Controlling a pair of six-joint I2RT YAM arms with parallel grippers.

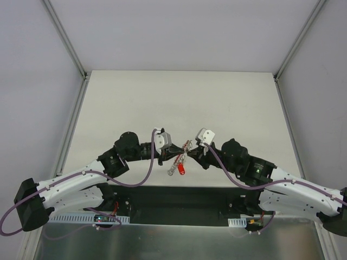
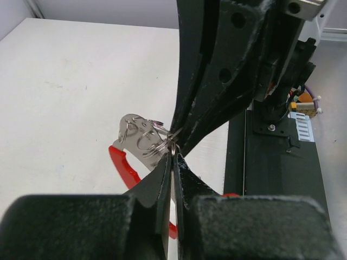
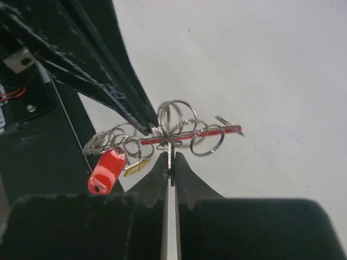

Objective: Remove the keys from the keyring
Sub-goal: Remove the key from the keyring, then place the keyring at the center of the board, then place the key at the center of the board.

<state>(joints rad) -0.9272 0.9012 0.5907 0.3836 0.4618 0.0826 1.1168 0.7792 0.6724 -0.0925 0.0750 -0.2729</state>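
Keyring [image 3: 179, 116] hangs in the air between the two grippers, above the near part of the table [image 1: 179, 97]. The left gripper [image 2: 172, 162] is closed narrow on a thin loop of it. The right gripper [image 3: 171, 160] pinches the same bunch from the opposite side, and the tips almost touch. The keys [image 3: 135, 167] are threaded on the loops, just beside the red plastic piece [image 3: 105, 172]. Most of them are too small to tell apart. A pale flat tag [image 2: 138, 140] hangs there too.

keyring [image 1: 181, 158] midair between opposing fingers [image 2: 156, 190]
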